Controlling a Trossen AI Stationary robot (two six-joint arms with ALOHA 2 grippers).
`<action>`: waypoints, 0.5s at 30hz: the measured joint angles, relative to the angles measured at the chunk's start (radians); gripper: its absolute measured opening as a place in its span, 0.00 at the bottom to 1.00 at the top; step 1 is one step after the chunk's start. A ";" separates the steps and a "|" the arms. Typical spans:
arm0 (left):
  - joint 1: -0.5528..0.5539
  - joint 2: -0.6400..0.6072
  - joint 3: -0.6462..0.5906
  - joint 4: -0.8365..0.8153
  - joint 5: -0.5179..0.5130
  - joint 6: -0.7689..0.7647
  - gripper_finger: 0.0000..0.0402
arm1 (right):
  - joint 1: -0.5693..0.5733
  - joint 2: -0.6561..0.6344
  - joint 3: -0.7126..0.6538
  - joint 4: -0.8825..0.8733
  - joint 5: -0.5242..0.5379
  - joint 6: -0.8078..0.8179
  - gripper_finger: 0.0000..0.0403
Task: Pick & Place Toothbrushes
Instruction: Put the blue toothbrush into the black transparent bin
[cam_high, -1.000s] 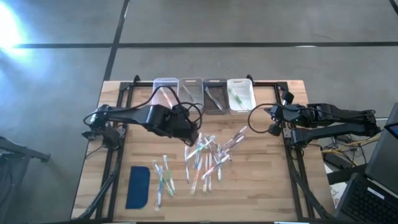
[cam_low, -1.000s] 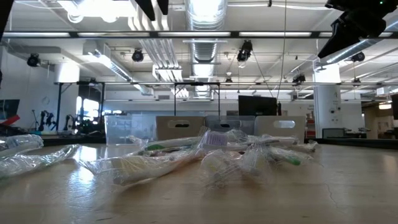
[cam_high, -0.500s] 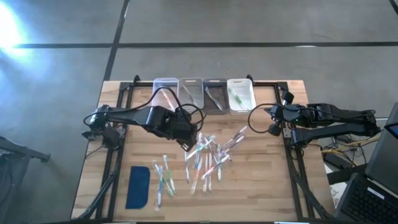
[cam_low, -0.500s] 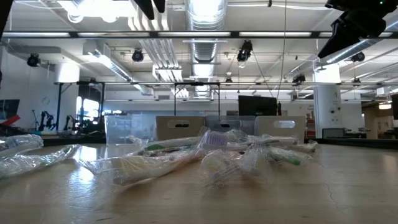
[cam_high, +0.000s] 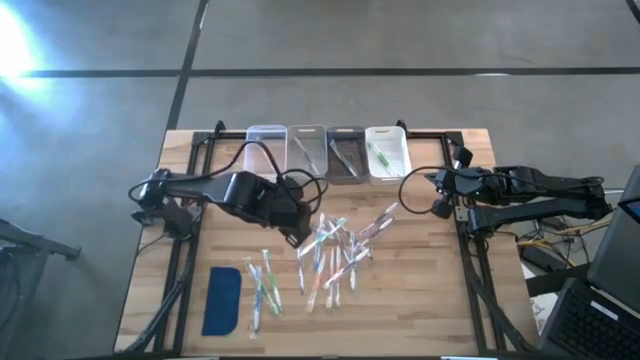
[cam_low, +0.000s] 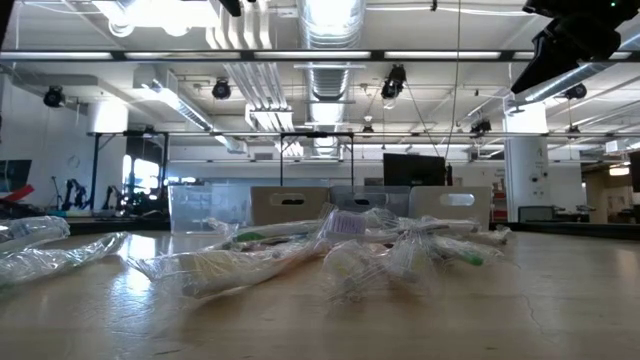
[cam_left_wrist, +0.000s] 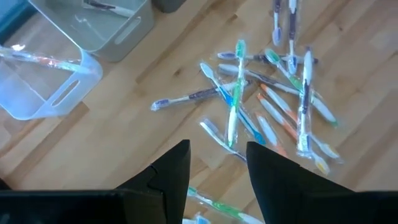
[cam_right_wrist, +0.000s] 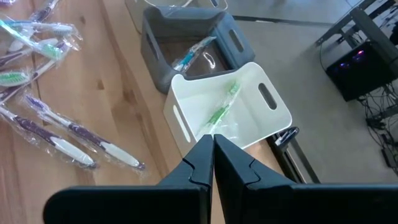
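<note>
Since a second ago, only the left arm has drawn back a little toward its own side of the tabletop (cam_high: 420, 310); nothing else has shifted. Nearest the onlooker lies a flat dark-blue rounded pad (cam_high: 222, 300), set apart from the work. Just to the right of it a few thin pale toothbrushes in clear wrappers (cam_high: 264, 282) lie loose, and a denser heap of them (cam_high: 335, 250) fans across the middle of the wooden tabletop, evidently tipped out there for sorting. The left claw (cam_left_wrist: 217, 174) hangs above the left edge of that heap, fingers partly apart and gripping nothing, probably lining up on the next brush. The right claw (cam_right_wrist: 213, 163) waits at the right edge, fingers pressed together and empty, pointing at the bins. Farthest off, four small rectangular plastic bins (cam_high: 327, 152) stand in a row along the tabletop's far edge; the white one (cam_right_wrist: 231, 112) already holds a green-accented brush, the grey one beside it another, suggesting sorting by colour.
</note>
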 joint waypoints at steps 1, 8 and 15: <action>-0.008 0.000 0.000 0.000 0.012 0.000 0.41 | 0.000 0.000 0.000 0.000 0.000 0.000 0.02; -0.108 -0.002 0.000 0.000 0.073 -0.139 0.41 | 0.000 0.000 0.000 0.000 0.000 0.000 0.02; -0.257 -0.002 -0.006 0.001 0.074 -0.441 0.41 | 0.000 0.000 0.000 0.000 0.000 0.001 0.02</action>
